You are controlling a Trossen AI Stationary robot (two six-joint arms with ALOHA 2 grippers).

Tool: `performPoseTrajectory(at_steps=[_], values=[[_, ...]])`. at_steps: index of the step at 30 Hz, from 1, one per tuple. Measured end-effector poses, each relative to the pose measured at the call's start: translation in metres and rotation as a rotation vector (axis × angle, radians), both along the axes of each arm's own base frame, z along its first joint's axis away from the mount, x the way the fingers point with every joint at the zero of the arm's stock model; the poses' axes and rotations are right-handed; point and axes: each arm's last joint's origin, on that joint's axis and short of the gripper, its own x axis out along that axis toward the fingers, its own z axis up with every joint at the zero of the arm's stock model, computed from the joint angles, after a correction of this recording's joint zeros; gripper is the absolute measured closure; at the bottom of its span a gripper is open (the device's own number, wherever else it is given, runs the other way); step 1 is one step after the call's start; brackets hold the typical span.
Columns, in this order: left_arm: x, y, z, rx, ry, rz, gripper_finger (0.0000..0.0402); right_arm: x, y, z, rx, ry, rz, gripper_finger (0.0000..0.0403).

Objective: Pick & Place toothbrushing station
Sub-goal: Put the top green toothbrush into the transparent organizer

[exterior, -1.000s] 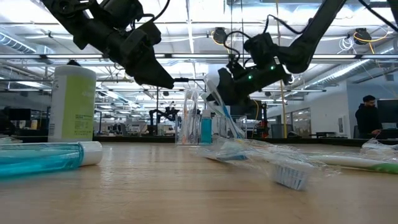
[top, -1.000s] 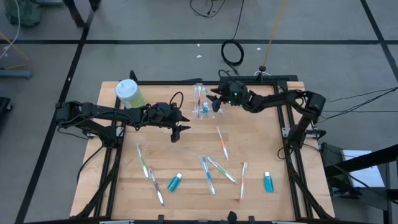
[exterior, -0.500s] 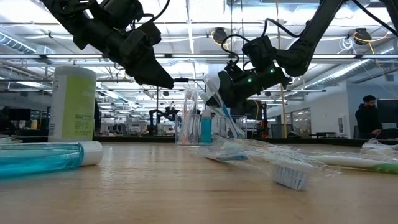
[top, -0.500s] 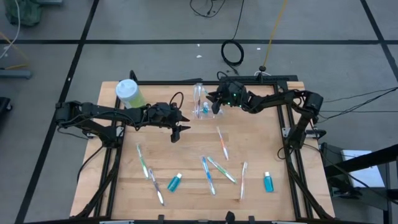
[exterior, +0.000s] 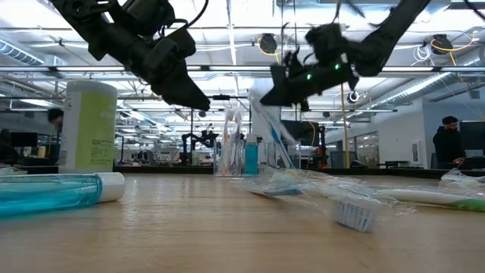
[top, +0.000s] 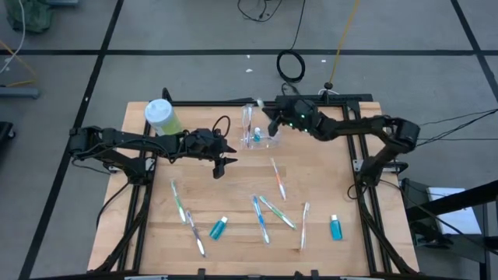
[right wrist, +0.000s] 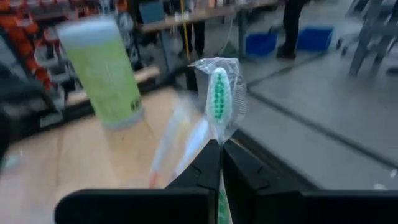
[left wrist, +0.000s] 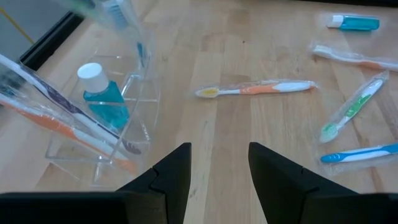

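Observation:
A clear plastic holder (top: 254, 137) stands at the table's far middle, with a teal tube (left wrist: 102, 102) and several toothbrushes leaning in it. My right gripper (top: 268, 125) hovers just right of it, shut on a wrapped green-bristled toothbrush (right wrist: 219, 93). My left gripper (top: 221, 166) hangs open above the bare table, left of and nearer than the holder, with nothing between its fingers (left wrist: 177, 168). More wrapped toothbrushes, orange (top: 278, 179), blue (top: 261, 218) and green (top: 180, 201), lie flat on the near half, with two teal tubes (top: 219, 228) (top: 335, 227). My right gripper pinches the wrapped toothbrush just below its head (right wrist: 219, 135) between its two fingertips. The fingers come slanting down from the table's right. The bristle head stands out past the fingertips, and the rest of the brush (exterior: 274, 140) slants down toward the holder.
A tall green bottle with a white cap (top: 162, 117) stands at the far left corner. A black frame rail (top: 366, 194) runs round the table. A person (exterior: 449, 144) stands in the room far behind. Bare wood lies between the holder and the scattered toothbrushes.
My right gripper has shut on the toothbrush by the holder, risen a little and tipped its fingers up toward level, while its elbow swung toward the table's right edge. My left arm has kept still.

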Motion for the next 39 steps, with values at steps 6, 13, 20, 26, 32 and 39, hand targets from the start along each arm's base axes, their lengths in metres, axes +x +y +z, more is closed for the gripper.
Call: performPoseTrajectory(at_steps=[6, 13, 20, 26, 32, 39], values=[[0.000, 0.000, 0.000, -0.002, 0.005, 0.000, 0.0238, -0.016, 0.032, 0.008, -0.140, -0.070, -0.105, 0.0401], [0.000, 0.000, 0.000, -0.011, -0.002, 0.006, 0.0238, -0.039, 0.056, -0.009, -0.264, -0.340, -0.133, 0.0402], [0.001, 0.000, 0.001, -0.009, -0.017, 0.007, 0.0238, -0.030, 0.052, -0.030, -0.221, -0.339, -0.132, 0.0403], [0.001, 0.000, 0.001, -0.005, -0.016, 0.004, 0.0238, -0.025, 0.049, -0.054, -0.197, -0.265, -0.158, 0.0403], [0.001, 0.000, 0.001, -0.005, -0.016, 0.004, 0.0238, -0.021, 0.050, -0.072, -0.162, -0.207, -0.149, 0.0403], [0.001, 0.000, 0.001, -0.013, -0.012, 0.009, 0.0238, -0.026, 0.054, -0.080, -0.113, -0.179, -0.143, 0.0403]])
